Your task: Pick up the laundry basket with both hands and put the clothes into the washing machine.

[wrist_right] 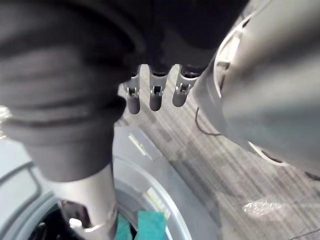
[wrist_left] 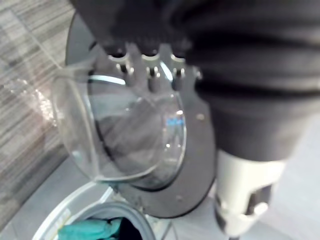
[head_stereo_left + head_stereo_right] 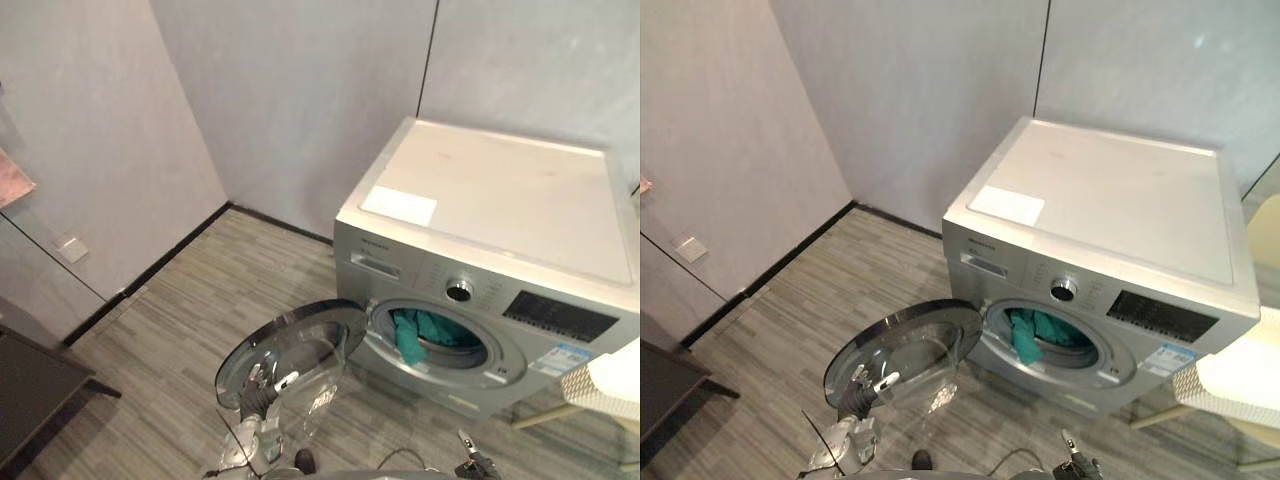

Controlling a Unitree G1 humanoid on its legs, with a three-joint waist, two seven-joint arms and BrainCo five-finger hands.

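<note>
Both the left hand [image 2: 150,75] and the right hand [image 1: 156,97] held nothing, fingers loose and straight. Teal clothes [image 3: 412,335] already lay in the washing machine [image 3: 500,190] drum. Its open door [image 3: 290,355] swung out leftward, just beyond the left fingers, so that hand looked better placed to shut it.

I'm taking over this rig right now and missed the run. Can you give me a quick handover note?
Left hand: open, empty, by the round glass door, which is swung open.
Right hand: open, empty, low before the silver washing machine.
Teal clothes lie in the drum.
White perforated basket sits at the right, in neither hand.
To do: likely shutting the door. Whether the basket holds more clothes I cannot tell.
</note>
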